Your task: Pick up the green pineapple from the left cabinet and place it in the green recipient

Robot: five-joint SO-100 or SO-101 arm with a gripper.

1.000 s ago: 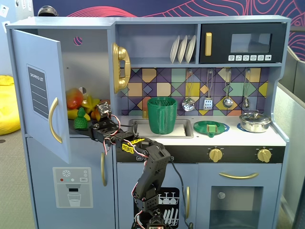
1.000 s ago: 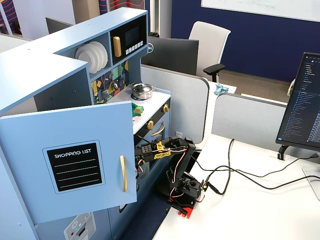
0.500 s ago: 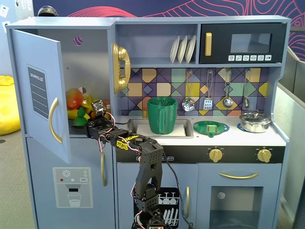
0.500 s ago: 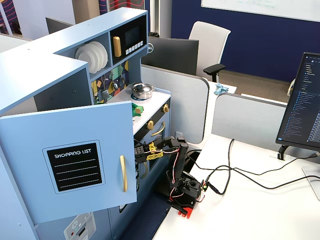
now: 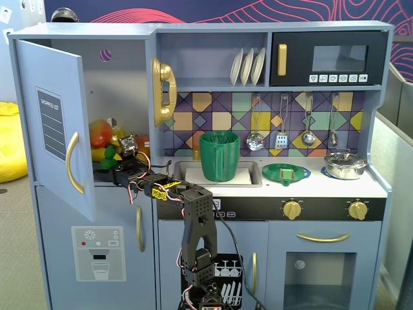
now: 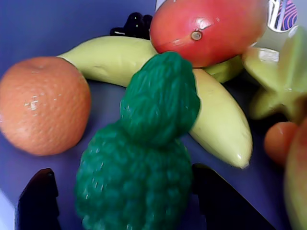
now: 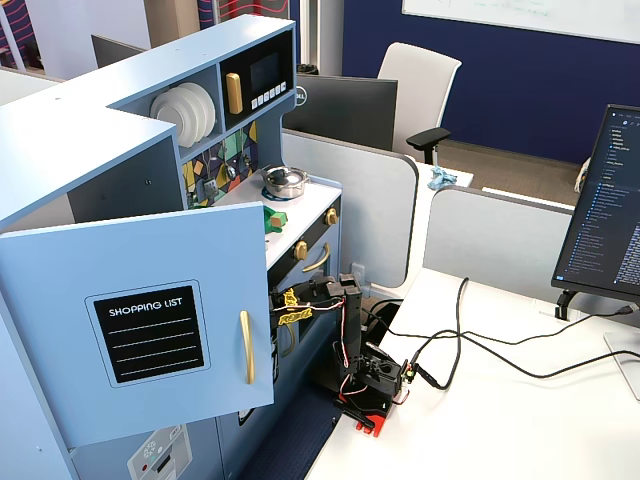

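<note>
- In the wrist view the pincer [image 6: 134,201] is sitting with its two dark fingers [image 6: 38,201] apart, one on each side of the pineapple [image 6: 144,158]; whether they are touching it I cannot tell.
- The pineapple is standing on the cabinet floor with its crown pointing up, the crown overlapping the banana [image 6: 211,115].
- An orange [image 6: 43,105] is resting just left of the pineapple, apart from it.
- A mango [image 6: 206,31] is sitting on the banana behind the crown, and a pale starfruit [image 6: 280,81] is lying at the far right.
- In a fixed view the arm [image 5: 197,226] is reaching left into the cabinet [image 5: 122,97], whose door [image 5: 55,123] is standing open.
- The pitcher [image 5: 219,155] is standing upright in the sink [image 5: 255,174] on the worktop [image 5: 348,187], well right of the cabinet.
- A green dish [image 5: 285,172] is lying right of the pitcher.
</note>
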